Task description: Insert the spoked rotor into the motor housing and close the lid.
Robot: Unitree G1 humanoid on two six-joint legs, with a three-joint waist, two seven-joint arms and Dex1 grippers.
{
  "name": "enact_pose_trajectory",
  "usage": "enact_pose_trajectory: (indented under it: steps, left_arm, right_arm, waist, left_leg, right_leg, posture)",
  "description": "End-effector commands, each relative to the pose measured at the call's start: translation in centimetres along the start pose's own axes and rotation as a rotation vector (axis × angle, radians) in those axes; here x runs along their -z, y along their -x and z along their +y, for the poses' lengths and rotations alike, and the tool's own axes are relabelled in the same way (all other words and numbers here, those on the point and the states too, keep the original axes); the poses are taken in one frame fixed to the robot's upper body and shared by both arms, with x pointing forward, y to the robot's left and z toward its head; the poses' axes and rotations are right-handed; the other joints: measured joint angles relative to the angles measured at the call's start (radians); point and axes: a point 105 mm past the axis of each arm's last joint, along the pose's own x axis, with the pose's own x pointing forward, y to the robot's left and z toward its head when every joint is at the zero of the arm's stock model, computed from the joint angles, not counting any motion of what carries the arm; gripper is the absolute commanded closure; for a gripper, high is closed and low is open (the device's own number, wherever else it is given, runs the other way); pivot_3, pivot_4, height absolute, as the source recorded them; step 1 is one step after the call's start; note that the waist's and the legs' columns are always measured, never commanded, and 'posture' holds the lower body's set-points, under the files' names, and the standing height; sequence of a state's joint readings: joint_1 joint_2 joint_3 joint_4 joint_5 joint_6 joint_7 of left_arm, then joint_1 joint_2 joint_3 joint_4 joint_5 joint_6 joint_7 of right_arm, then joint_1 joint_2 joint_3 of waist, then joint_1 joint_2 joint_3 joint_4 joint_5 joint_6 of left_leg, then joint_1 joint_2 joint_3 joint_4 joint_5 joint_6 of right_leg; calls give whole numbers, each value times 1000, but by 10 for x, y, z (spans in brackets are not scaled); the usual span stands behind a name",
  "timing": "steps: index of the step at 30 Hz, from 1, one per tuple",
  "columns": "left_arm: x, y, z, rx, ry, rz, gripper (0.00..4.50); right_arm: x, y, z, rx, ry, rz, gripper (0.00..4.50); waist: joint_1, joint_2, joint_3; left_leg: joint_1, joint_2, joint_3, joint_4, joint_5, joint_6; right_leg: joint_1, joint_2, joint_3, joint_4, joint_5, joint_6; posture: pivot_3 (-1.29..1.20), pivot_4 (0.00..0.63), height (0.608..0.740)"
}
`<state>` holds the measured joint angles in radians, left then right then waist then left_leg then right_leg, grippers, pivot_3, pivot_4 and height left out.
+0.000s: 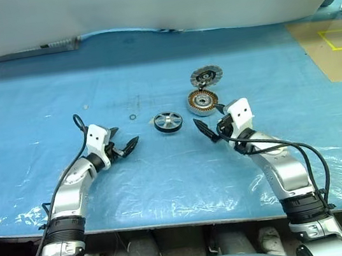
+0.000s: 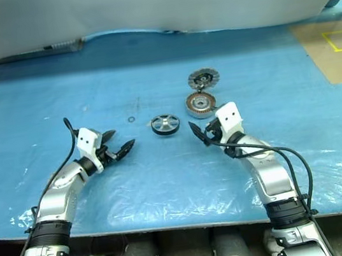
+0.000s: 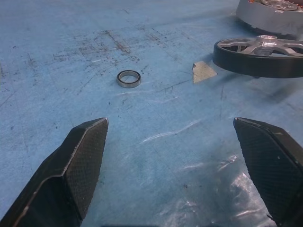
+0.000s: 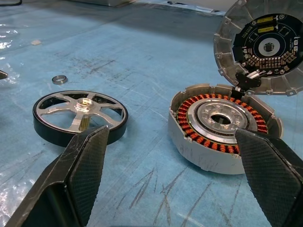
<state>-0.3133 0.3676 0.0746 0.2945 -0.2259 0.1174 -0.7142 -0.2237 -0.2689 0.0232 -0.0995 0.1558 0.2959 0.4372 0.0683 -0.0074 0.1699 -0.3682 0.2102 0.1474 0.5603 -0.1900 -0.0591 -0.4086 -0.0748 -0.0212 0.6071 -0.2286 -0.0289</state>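
1. Blue plastic-covered tabletop (image 1: 147, 54) w/ three motor parts in a loose cluster near the middle, both robot arms reaching in from the near edge.
2. Spoked rotor (image 1: 168, 122): small flat wheel, black rim, shiny silver spokes + hub. Lies flat, hub axis upright, between the two grippers and a bit beyond them.
3. Motor housing (image 1: 202, 102): round shallow silver-rimmed disc w/ ring of copper-orange windings. Sits just right of the rotor, apart from it, open side up.
4. Lid (image 1: 206, 75): round grey slotted metal disc, tilted up at the housing's far edge, circuit side showing in the right wrist view; appears joined to it by a small dark link.
5. Left gripper (image 1: 124, 144): jaws wide, holding nothing, low over the tabletop. Rotor lies ahead and to its right.
6. Right gripper (image 1: 215, 121): jaws wide, holding nothing. Rotor lies ahead-left of it, housing right in front.
7. Judgement: neither arm is clearly nearer the rotor. Right gripper looks about as close, and also sits next to the housing.
8. Small metal ring (image 1: 132, 116) lies loose left of the rotor; not part of the task.
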Motion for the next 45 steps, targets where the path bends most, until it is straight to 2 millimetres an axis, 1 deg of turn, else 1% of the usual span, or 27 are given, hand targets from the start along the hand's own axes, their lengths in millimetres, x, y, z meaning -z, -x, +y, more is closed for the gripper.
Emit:
enact_pose_trajectory:
  steps: [1,20,32,36,40,42,45]
  left_arm:
    - [-12,-2,3,-3,-28,-39,0]
    - [-14,-3,5,-2,-47,-40,0]
    - [-13,-3,1,0,-42,-40,0]
    - [-13,-4,0,5,-40,-40,0]
    - [-14,-5,0,6,-40,-42,0]
    - [-14,-6,0,5,-41,-43,0]
    - [-15,-7,-1,7,-44,-44,0]
  right_arm:
    - [-12,-1,2,-6,27,-48,23]
    - [-13,-4,4,-10,19,-54,23]
    - [-14,-5,2,-7,38,-54,23]
    - [-15,-6,-5,10,95,-26,23]
    - [-22,-11,-15,15,156,-7,23]
    - [-26,-16,-18,-15,228,19,23]
    - [-24,-22,-18,-86,280,107,23]
  waist:
    - [0,0,0]
    - [0,0,0]
    - [0,0,0]
    - [0,0,0]
    - [0,0,0]
    - [-1,0,0]
    - [-1,0,0]
  left_leg:
    - [0,0,0,0,0,0]
    - [0,0,0,0,0,0]
    - [0,0,0,0,0,0]
    - [0,0,0,0,0,0]
    - [0,0,0,1,0,0]
    - [0,0,0,1,0,0]
    - [0,0,0,1,0,0]
  right_leg:
    - [0,0,0,0,0,0]
    - [0,0,0,0,0,0]
    - [0,0,0,1,0,0]
    - [0,0,0,1,0,0]
    - [0,0,0,1,0,0]
    - [0,0,0,1,0,0]
    - [0,0,1,1,0,0]
  posture:
    - [0,150,740]
    - [0,150,740]
    - [0,150,740]
    - [0,150,740]
    - [0,150,740]
    - [0,150,740]
    - [0,150,740]
